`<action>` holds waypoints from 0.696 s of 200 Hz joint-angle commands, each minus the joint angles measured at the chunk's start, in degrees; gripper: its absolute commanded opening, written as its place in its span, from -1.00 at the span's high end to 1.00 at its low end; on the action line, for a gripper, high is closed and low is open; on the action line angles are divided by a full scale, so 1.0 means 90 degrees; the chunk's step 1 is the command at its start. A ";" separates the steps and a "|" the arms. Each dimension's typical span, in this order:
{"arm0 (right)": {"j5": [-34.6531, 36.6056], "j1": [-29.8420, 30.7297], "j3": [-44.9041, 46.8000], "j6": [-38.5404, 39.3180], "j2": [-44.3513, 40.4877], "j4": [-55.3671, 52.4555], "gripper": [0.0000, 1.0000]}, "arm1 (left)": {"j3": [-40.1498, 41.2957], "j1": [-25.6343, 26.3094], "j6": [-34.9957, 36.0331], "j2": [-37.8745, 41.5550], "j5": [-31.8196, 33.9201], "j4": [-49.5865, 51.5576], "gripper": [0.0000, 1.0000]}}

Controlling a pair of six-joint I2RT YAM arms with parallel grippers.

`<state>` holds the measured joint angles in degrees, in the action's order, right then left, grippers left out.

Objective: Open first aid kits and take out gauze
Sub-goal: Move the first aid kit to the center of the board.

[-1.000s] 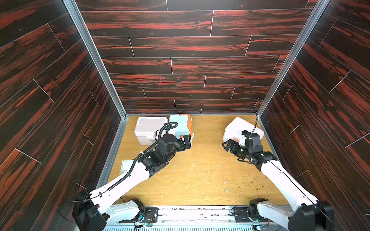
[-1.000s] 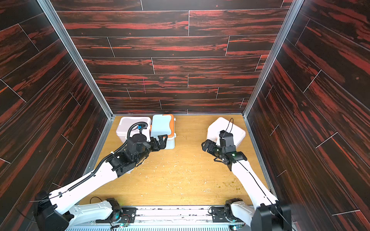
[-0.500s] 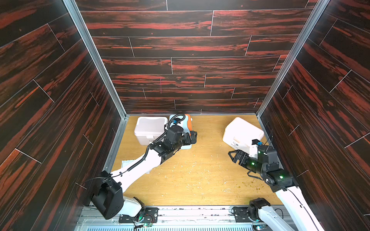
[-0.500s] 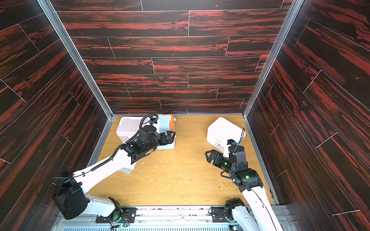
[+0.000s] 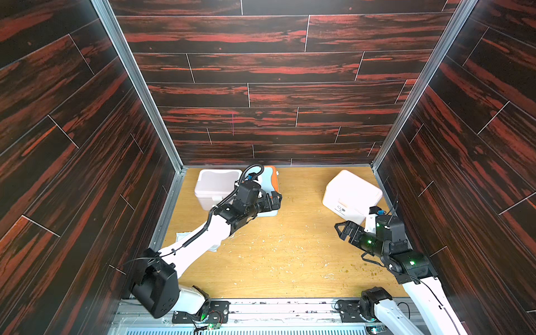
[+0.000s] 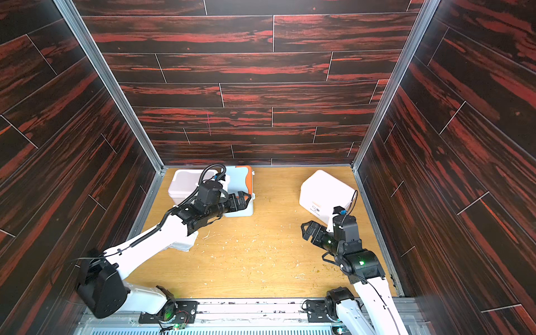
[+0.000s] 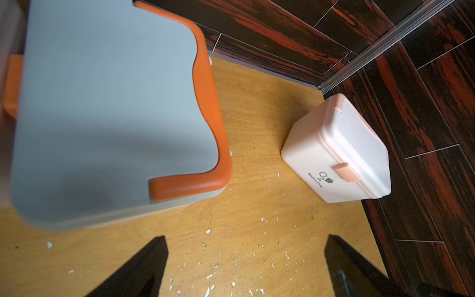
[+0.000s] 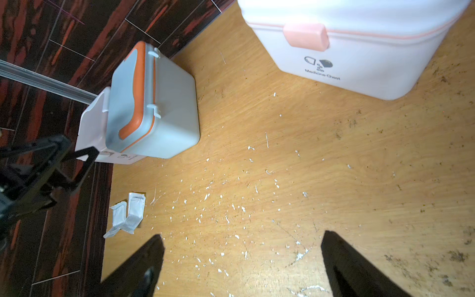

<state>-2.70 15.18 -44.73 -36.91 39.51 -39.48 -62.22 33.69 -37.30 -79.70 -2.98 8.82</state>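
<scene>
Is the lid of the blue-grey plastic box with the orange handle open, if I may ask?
No, the blue-grey plastic box is closed, both white clips lying across its seam.

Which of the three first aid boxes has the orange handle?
The blue-grey box at the back. The box beside it by the left wall and the box near the right wall are pinkish white, with no orange.

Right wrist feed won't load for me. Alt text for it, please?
The right gripper, open and empty, hangs over the wooden table near a closed pinkish-white box marked Medicine Chest. Farther off stands a closed blue-grey box with an orange handle, and two white gauze packets lie near the table's edge.
</scene>
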 commanded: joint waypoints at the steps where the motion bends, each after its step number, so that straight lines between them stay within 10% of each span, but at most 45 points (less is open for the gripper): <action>1: 0.0183 0.0042 -0.0185 0.0086 0.0302 0.0738 -0.98 | 0.0178 -0.0040 0.0057 0.0645 0.0130 0.0465 -1.00; 139: -0.3095 0.0102 -0.1993 0.0036 0.5591 0.5299 -0.65 | -0.1630 -0.1160 0.0466 -0.0869 0.0460 0.1811 -1.00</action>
<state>-25.93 15.64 -57.41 -35.48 82.63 1.26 -71.24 25.50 -35.29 -82.89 1.15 21.45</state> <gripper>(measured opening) 0.844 0.998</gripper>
